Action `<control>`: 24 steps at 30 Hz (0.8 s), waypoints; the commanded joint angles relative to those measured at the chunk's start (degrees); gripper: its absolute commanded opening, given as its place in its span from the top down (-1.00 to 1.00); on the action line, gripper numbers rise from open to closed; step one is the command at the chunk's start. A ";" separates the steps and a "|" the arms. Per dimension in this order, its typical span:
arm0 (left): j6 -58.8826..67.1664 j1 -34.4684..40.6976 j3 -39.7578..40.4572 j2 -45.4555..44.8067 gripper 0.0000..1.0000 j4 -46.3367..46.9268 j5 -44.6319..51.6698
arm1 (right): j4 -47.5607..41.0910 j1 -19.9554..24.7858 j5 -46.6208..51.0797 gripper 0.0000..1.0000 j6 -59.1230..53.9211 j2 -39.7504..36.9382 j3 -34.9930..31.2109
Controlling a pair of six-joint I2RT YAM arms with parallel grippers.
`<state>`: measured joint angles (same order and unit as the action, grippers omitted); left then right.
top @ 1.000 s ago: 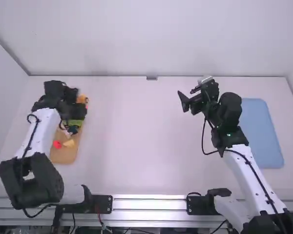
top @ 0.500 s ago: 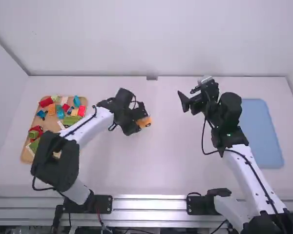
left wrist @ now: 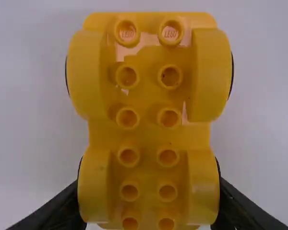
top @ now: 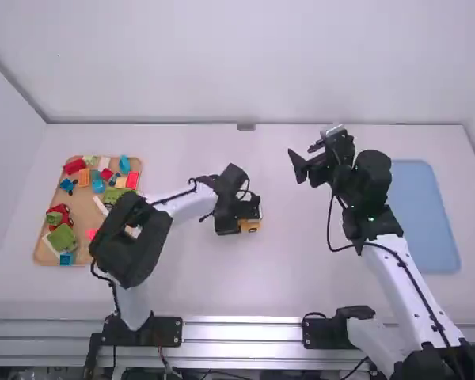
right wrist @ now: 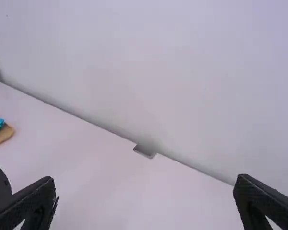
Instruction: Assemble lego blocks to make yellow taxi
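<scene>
White table (top: 324,269), tray (top: 83,207) of colourful blocks (top: 132,180), left gripper (top: 246,215) tight around yellow base (left wrist: 149,98), right gripper (top: 301,150) spread wide.

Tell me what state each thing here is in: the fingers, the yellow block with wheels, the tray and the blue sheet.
Yellow base, held at one end, studs bare
Left arm's fingers, closed on its sides
Right arm's fingers, open, holding nothing
Tray, flat, bearing coloured pieces
Blue sheet, lying flat
</scene>
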<state>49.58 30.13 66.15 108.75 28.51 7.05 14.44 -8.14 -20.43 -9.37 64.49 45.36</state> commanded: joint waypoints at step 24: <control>-13.62 -9.77 15.28 -9.53 -0.98 14.08 -0.68 | 0.15 -0.07 -0.07 -0.97 -0.13 0.35 2.21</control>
<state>41.85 23.05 80.20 100.90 42.09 6.61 14.41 -8.14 -20.43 -9.50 64.49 45.36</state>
